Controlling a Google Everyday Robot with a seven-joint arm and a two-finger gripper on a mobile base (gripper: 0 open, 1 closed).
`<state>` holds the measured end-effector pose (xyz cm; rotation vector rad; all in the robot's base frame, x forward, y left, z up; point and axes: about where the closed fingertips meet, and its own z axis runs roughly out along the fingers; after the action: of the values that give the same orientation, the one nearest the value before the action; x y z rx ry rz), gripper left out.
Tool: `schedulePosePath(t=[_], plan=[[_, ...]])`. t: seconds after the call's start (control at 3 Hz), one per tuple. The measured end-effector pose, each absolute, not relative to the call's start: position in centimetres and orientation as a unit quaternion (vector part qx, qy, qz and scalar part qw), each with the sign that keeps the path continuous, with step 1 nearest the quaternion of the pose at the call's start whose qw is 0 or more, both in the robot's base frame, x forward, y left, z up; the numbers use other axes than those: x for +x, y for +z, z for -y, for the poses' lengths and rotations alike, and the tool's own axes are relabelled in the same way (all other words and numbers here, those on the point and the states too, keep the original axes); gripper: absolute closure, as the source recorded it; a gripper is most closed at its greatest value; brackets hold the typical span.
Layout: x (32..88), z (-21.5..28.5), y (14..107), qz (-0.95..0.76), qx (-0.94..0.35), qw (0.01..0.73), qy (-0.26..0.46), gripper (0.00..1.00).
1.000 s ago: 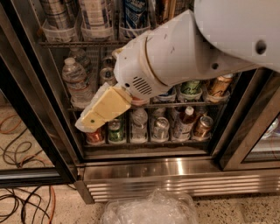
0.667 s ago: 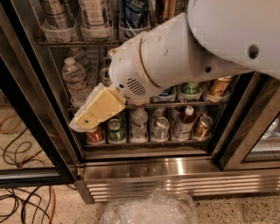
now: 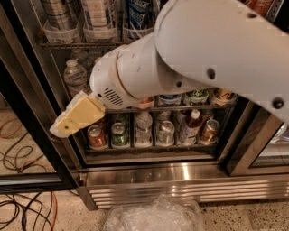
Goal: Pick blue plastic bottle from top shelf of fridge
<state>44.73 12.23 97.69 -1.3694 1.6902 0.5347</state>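
Blue plastic bottle (image 3: 97,12) is sitting in a clear tray (image 3: 97,34) on the top shelf (image 3: 81,45) of the fridge (image 3: 149,173), to the right of a striped can (image 3: 58,13) and the whitish container with printed text. The gripper (image 3: 63,128) hangs way lower at the left side of the opening, level with the bottom cans (image 3: 95,136). It's carrying nothing, and I can't tell if it's open or closed. My worry: rising from there it could clip the small water bottle (image 3: 74,76), or drift left and grab the whitish one. The tray lip might snag the lift too.
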Motion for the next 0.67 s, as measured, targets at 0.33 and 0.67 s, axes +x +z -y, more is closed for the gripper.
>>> schedulePosePath(t=[0.33, 0.67], plan=[[45.44, -13.66, 96.16, -0.691, -0.523, 0.439, 0.235, 0.00], [45.82, -14.50, 95.58, -0.697, -0.488, 0.463, 0.247, 0.00]])
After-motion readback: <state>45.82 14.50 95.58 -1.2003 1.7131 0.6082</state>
